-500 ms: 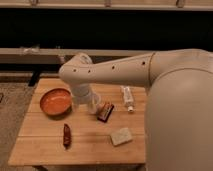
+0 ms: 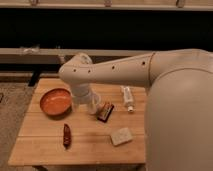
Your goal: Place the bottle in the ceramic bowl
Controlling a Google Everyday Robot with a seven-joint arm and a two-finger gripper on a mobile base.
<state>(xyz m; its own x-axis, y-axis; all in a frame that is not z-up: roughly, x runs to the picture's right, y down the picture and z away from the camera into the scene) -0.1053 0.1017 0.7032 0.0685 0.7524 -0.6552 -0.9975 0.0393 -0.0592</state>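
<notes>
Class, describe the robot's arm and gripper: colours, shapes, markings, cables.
The arm is a thick, smooth, off-white tube with small dark dots along it, ending in a rounded joint. The gripper, also whitish, sits below that joint, over the table between the bowl and a dark packet; its shape is unclear. No cables show.

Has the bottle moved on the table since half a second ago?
No. The bottle lies at the same spot near the table's back right edge, and the claw hangs left of it, beside the bowl.
</notes>
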